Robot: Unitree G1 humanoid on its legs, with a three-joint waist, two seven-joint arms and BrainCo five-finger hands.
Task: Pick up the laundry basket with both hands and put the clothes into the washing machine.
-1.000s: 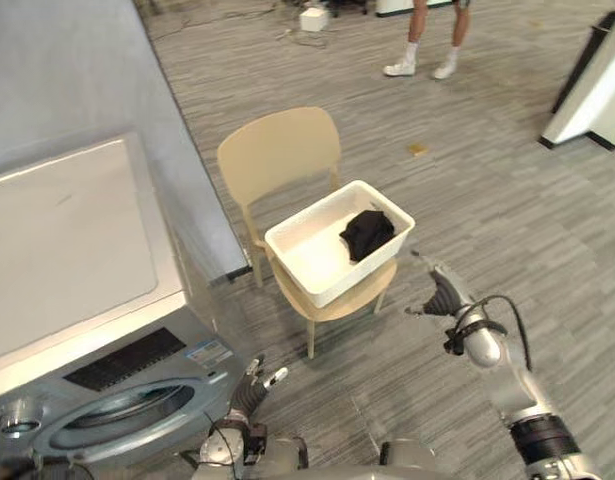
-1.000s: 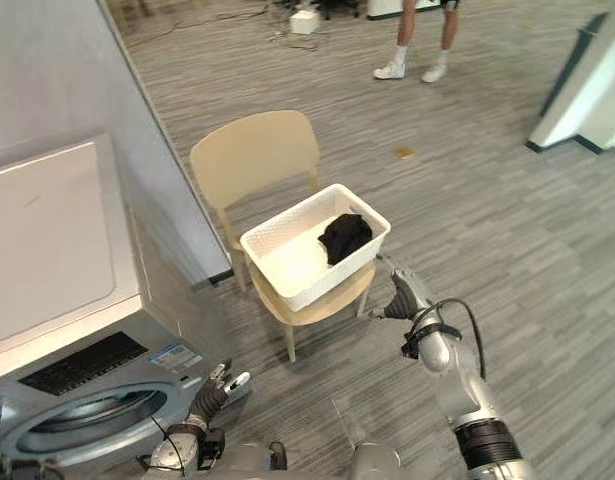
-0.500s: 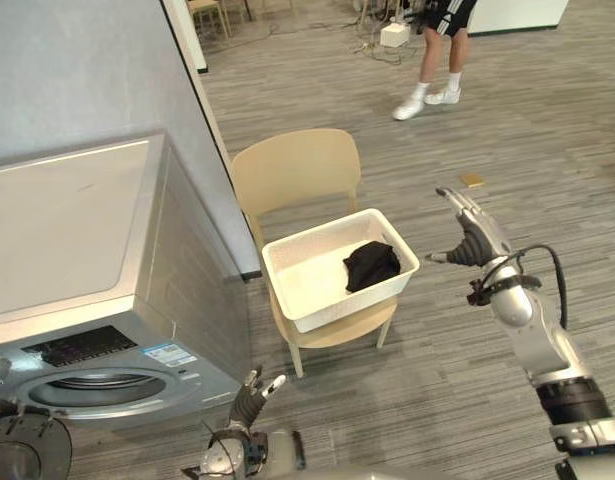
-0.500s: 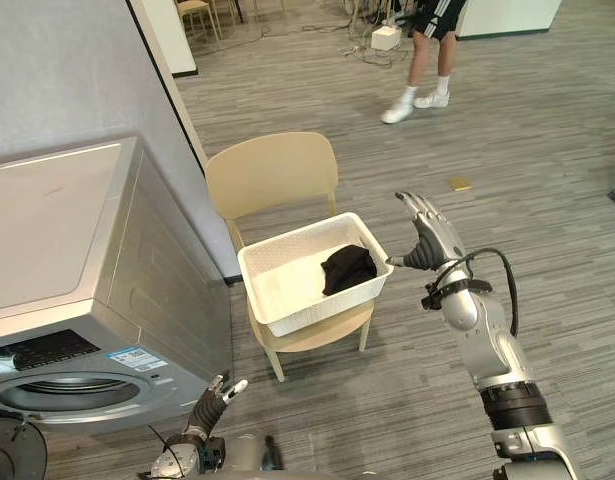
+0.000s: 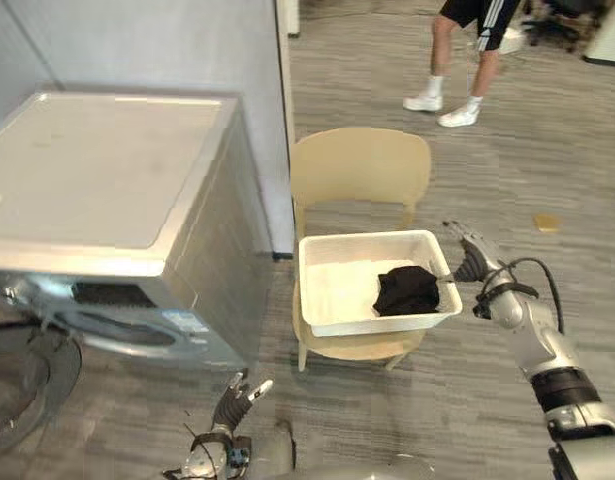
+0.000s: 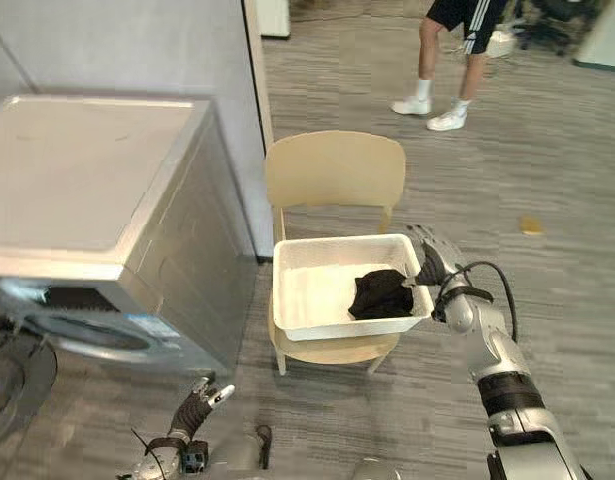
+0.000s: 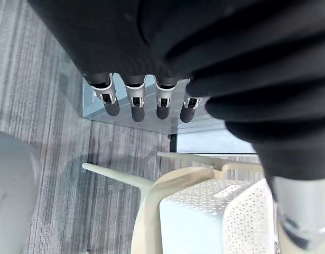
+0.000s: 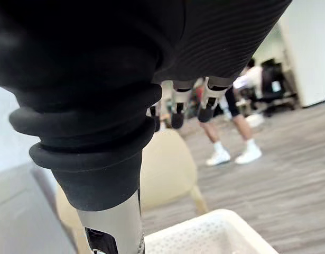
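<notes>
1. Basket: white, resting on the seat of the chair, just right of the frame's centre.
2. Clothes: one dark bundle inside the basket, in its right half.
3. My right robot hand: right of centre, just beside the basket's right rim. I cannot tell whether it touches the rim. The fingers are straight and hold nothing.
4. My left robot hand: at the bottom edge, left of centre, well apart from the basket. The fingers are straight and hold nothing.
5. Washer: fills the left of the frame, near the chair. Its round door stands open at the lower left edge.
6. Person: legs visible at the upper right, standing on the floor behind the chair.
</notes>
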